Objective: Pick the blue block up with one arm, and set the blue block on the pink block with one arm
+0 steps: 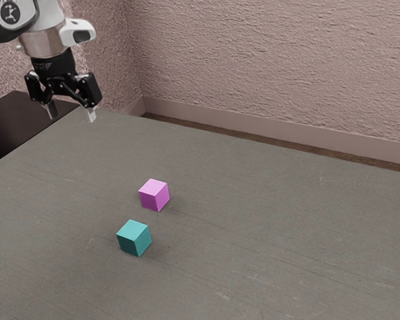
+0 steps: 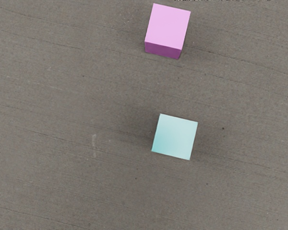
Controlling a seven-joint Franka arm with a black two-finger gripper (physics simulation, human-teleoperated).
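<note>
End effector [image 1: 71, 113] spread wide, empty, well apart from blue block [image 1: 134, 237] near pink block [image 1: 153, 195]

A small pink cube [image 1: 153, 195] and a small blue-green cube [image 1: 134, 237] stand apart at frame centre, a gap between them. The grey textured tabletop [image 1: 287, 233] around both lies open.

The scene is being watched in the exterior view from the arm's side, slanting down from some way off, with the table [image 1: 287, 233], the wall [image 1: 267, 53] and the gripper [image 1: 71, 117] being taken in. In the wrist view the table is being looked at straight down from well above. The pink block [image 1: 153, 195] and the blue block [image 1: 133, 238] are being shared by both views.
</note>
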